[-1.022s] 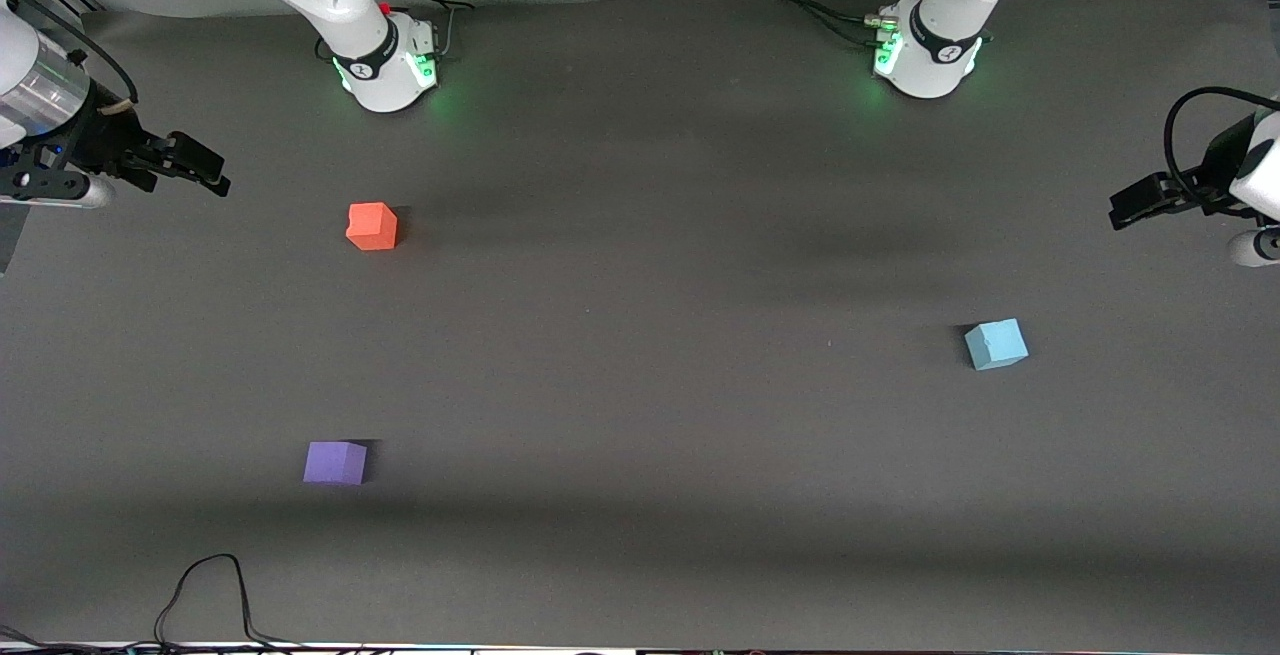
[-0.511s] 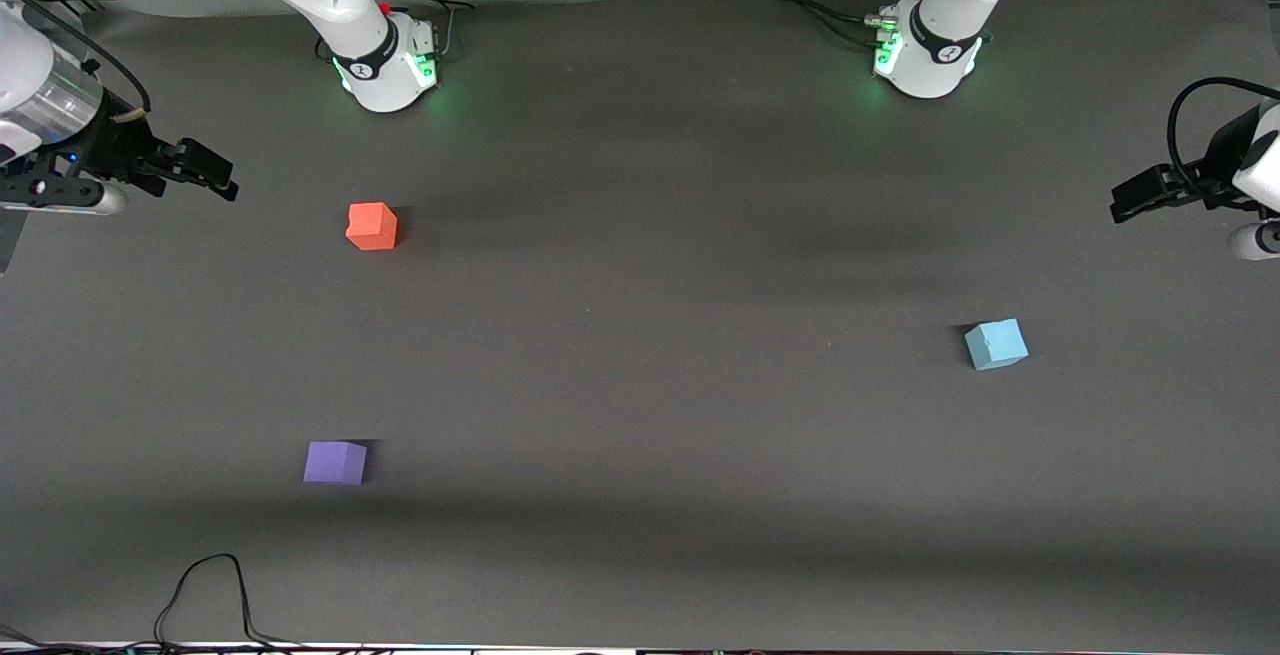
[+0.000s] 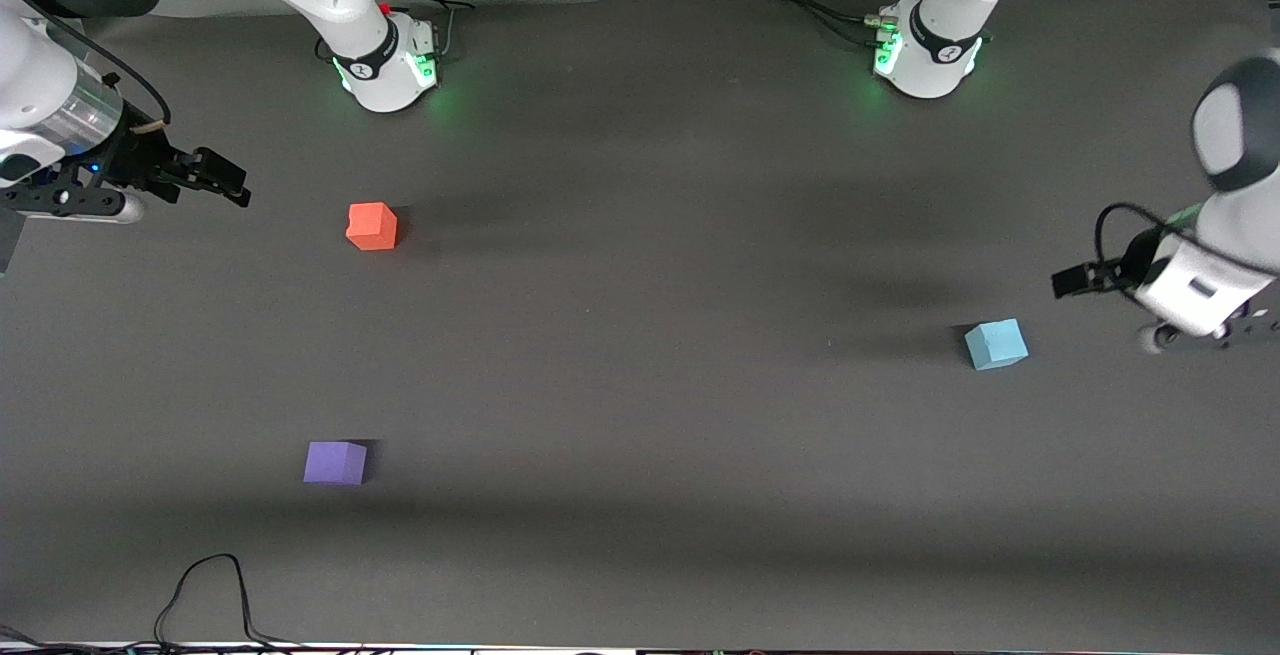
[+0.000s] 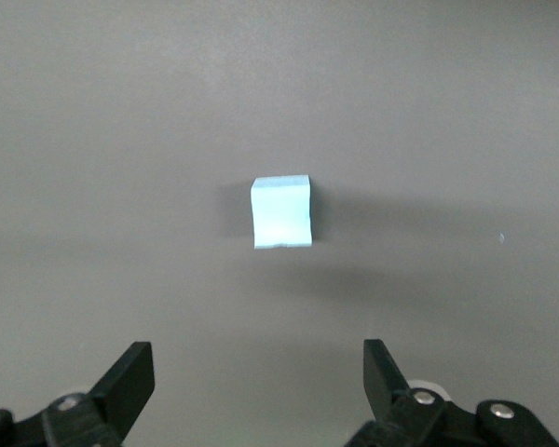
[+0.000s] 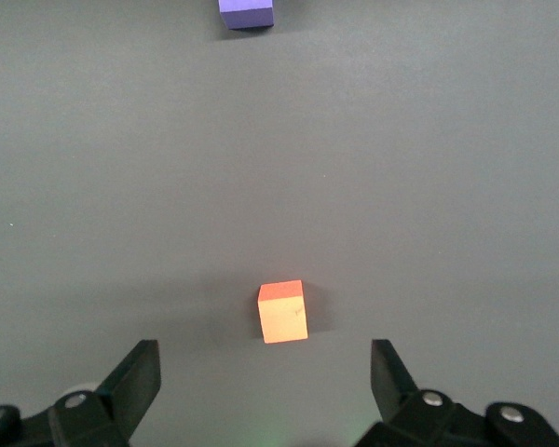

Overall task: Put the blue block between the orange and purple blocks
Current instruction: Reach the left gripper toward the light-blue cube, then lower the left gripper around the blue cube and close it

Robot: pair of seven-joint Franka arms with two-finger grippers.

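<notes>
Front view: the blue block point(image 3: 996, 344) sits flat on the table point(image 3: 640, 365) toward the left arm's end, alone, untouched by either gripper. The orange block point(image 3: 372, 226) and the purple block point(image 3: 335, 462) lie well apart from it toward the right arm's end, the purple one nearer the front camera than the orange, with bare mat between the two (the blue block is not in that gap).

The left gripper point(image 3: 1075, 280) hangs in the air over the mat just beside the blue block, toward the left arm's end. Left wrist view shows its fingers point(image 4: 130, 374) spread wide, holding nothing, with the blue block point(image 4: 282, 212) lying ahead of them and clear of both.

The right gripper point(image 3: 225, 180) hangs over the mat near the orange block, at the right arm's end of the table. Right wrist view shows its fingers point(image 5: 138, 374) likewise spread and empty, the orange block point(image 5: 282, 312) ahead of the gap, the purple block point(image 5: 246, 13) farther off.

A black cable point(image 3: 210, 595) loops along the table edge nearest the front camera.
</notes>
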